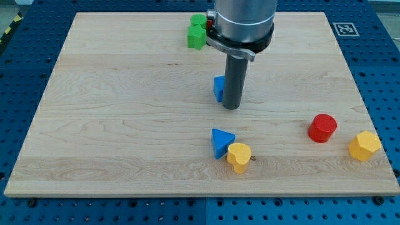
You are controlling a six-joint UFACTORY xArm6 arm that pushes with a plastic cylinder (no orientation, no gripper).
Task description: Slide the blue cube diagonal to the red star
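Note:
The blue cube (pixel 219 89) sits near the board's middle, its right side hidden behind my rod. My tip (pixel 231 108) rests on the board just right of the cube and slightly below it in the view, touching or nearly touching it. No red star can be made out; the arm's wide body covers part of the board's top middle.
Two green blocks (pixel 197 31) sit at the view's top, left of the arm. A blue triangle (pixel 221 142) touches a yellow heart-like block (pixel 239 157) below my tip. A red cylinder (pixel 322 128) and a yellow hexagon (pixel 364 145) lie at the lower right.

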